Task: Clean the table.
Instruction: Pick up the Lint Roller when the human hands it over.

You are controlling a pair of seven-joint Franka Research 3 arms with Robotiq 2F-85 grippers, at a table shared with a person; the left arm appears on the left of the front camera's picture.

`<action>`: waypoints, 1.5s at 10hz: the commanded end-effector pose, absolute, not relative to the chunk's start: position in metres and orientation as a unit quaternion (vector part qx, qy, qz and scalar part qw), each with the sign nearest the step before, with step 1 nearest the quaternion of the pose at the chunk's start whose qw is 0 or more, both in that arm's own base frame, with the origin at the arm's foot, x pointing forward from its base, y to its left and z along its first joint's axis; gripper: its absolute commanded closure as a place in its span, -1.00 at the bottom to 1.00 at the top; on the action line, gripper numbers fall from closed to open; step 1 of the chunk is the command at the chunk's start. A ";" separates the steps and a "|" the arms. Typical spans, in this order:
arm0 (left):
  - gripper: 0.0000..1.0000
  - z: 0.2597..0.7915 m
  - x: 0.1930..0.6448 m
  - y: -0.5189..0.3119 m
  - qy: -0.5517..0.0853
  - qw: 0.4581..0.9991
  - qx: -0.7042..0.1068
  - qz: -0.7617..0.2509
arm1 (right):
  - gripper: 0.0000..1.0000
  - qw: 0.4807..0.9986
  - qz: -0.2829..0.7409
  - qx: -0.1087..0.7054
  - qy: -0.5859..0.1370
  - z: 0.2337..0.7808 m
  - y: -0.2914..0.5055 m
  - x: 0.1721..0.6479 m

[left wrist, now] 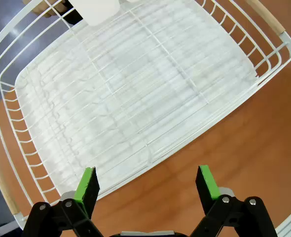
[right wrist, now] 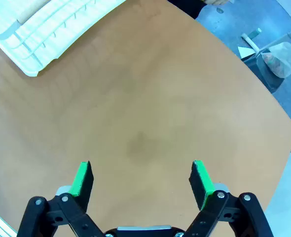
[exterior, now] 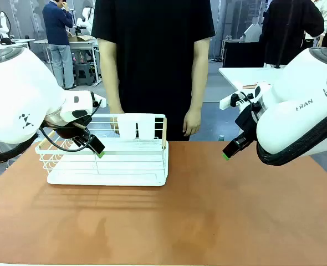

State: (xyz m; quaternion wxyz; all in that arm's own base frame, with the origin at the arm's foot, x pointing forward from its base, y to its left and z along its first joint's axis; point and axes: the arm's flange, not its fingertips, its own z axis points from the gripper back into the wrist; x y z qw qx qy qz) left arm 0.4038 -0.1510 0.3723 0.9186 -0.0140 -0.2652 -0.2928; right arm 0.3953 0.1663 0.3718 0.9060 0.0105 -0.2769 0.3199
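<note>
**Tabletop nearly bare; both end effectors empty, no grasp begun**

Near zone: the reddish-brown tabletop (exterior: 208, 216) is bare along the robot's side. Faint darker patches show on the surface; whether they are marks or shadow cannot be told.

Middle zone, right: the right end effector (right wrist: 141, 177) hangs over open tabletop, its jaws spread wide, nothing between them and nothing below.

Middle zone, left: the left end effector (left wrist: 146, 183) is likewise spread wide and empty. It is poised above the near rim of the white wire rack (exterior: 124, 180), one pad over the rack floor and the other over the tabletop just beside it.

Far zone: the rack stands on the left half of the tabletop. Its floor holds nothing, and a white holder (exterior: 136, 126) is fitted at its far side. Beyond the far edge a person stands with one hand (exterior: 192, 122) hanging loose, not engaged.

Assessment: the rack is the one item on the tabletop, but it is not being approached; both end effectors are still. No cloth or wiping tool is in sight.

Next move calls for lifting the left end effector without gripping the rack. A thin wire gripped off-centre would likely let the rack tip.
</note>
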 end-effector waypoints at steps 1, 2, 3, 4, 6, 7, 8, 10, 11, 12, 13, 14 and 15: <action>-1.00 0.372 0.404 -0.151 -0.265 0.918 -0.014 -0.293 | -1.00 0.906 0.320 0.011 -0.277 0.372 0.166 0.395; -1.00 0.372 0.404 -0.151 -0.265 0.918 -0.014 -0.293 | -1.00 0.906 0.320 0.011 -0.277 0.372 0.166 0.395; -1.00 0.372 0.404 -0.151 -0.265 0.918 -0.014 -0.293 | -1.00 0.906 0.320 0.011 -0.277 0.372 0.166 0.395; -1.00 0.372 0.404 -0.151 -0.265 0.918 -0.014 -0.293 | -1.00 0.906 0.320 0.011 -0.277 0.372 0.166 0.395; -1.00 0.372 0.404 -0.151 -0.265 0.918 -0.014 -0.293 | -1.00 0.906 0.320 0.011 -0.277 0.372 0.166 0.395; -1.00 0.372 0.404 -0.151 -0.265 0.918 -0.014 -0.293 | -1.00 0.906 0.320 0.011 -0.277 0.372 0.166 0.395; -1.00 0.372 0.404 -0.151 -0.265 0.918 -0.014 -0.293 | -1.00 0.906 0.320 0.011 -0.277 0.372 0.166 0.395; -1.00 0.372 0.404 -0.151 -0.265 0.918 -0.014 -0.293 | -1.00 0.906 0.320 0.011 -0.277 0.372 0.166 0.395; -1.00 0.372 0.404 -0.151 -0.265 0.918 -0.014 -0.293 | -1.00 0.906 0.320 0.011 -0.277 0.372 0.166 0.395; -1.00 0.372 0.404 -0.151 -0.265 0.918 -0.014 -0.293 | -1.00 0.906 0.320 0.010 -0.277 0.372 0.166 0.396; -1.00 0.415 0.417 -0.135 -0.240 0.930 -0.102 -0.260 | -1.00 0.907 0.301 0.114 -0.273 0.415 0.146 0.404; -1.00 0.455 0.431 -0.099 -0.218 0.933 -0.181 -0.223 | -1.00 0.903 0.265 0.223 -0.253 0.454 0.113 0.414; -1.00 0.485 0.441 -0.050 -0.173 0.921 -0.294 -0.187 | -1.00 0.893 0.230 0.324 -0.210 0.478 0.074 0.420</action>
